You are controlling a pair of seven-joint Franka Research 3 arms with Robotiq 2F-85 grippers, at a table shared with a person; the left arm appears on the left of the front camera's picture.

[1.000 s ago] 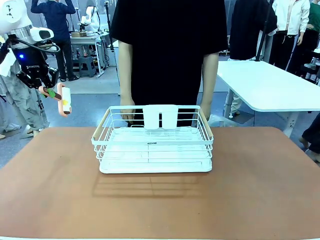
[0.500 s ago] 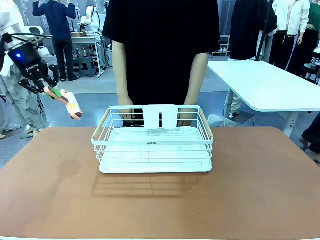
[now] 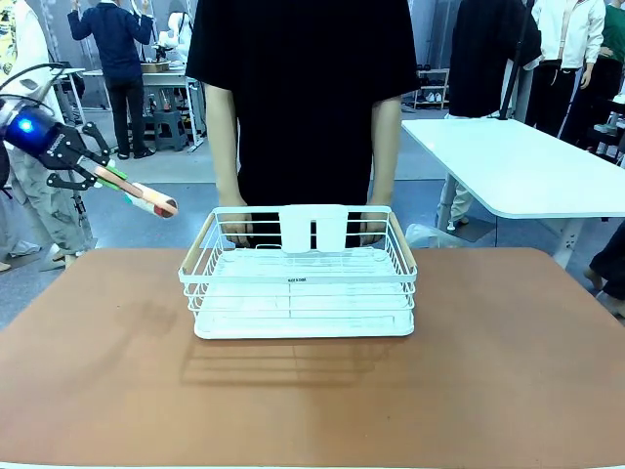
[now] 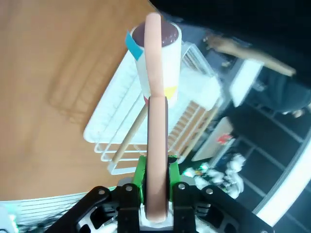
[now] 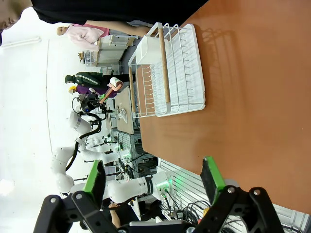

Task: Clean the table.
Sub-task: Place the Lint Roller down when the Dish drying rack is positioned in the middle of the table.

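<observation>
Front view: left gripper (image 3: 98, 176), pinching a pink-handled white roller (image 3: 151, 201), has swung it horizontal toward the wire dish rack (image 3: 298, 283) on the terracotta worktop (image 3: 508, 362); right gripper (image 5: 153, 182) hangs spread apart. Worktop looks nearly cleared.

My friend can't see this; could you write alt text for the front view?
The left pincer holds a pink-handled roller above the brown table's left corner. A person's hands hang behind a white wire basket at the middle.
</observation>
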